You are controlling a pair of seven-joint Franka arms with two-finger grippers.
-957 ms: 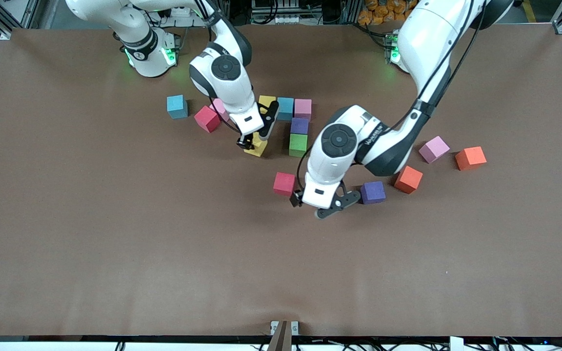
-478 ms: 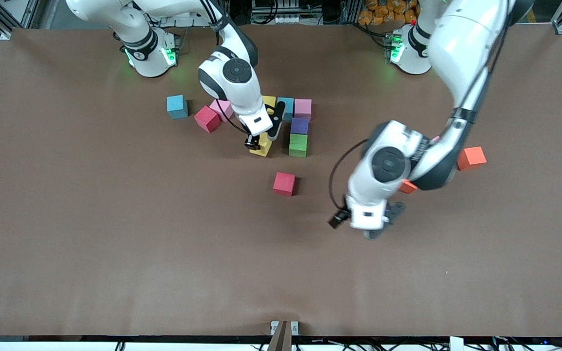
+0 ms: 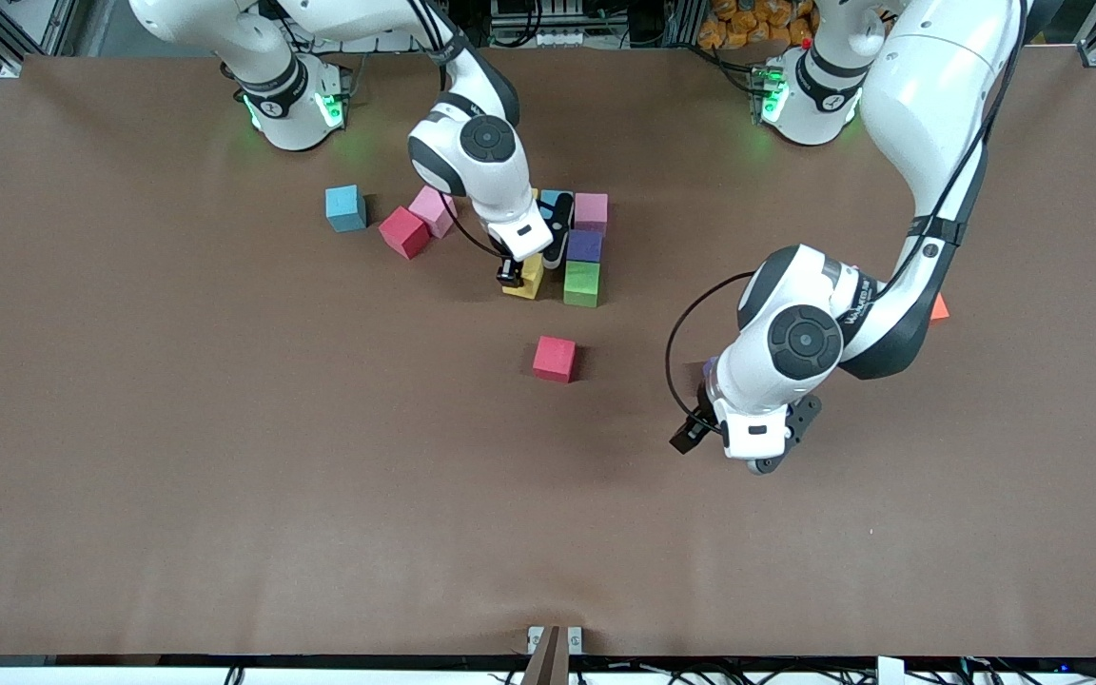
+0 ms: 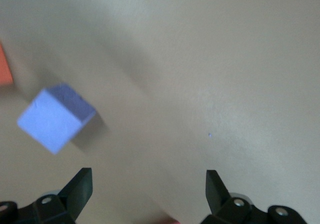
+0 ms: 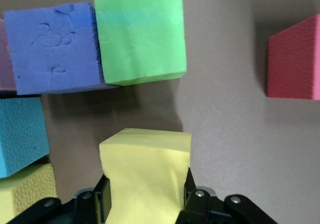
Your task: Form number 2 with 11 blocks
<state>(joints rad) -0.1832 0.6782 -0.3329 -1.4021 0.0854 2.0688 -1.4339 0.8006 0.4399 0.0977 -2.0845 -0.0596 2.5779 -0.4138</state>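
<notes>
the right gripper (image 3: 521,274) clamps a matte yellow foam cube (image 5: 145,171) just beside the green cube (image 3: 582,283), while the left gripper (image 4: 147,194) hangs wide open near a purple cube (image 4: 54,116).

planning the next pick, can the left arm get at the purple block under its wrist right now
Probably yes: the left gripper is open and empty, the purple block stands alone on bare table close by, nothing between.

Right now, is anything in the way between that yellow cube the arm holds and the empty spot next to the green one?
Nothing visible: the right gripper holds the yellow cube, and bare table separates it from the green cube.
</notes>
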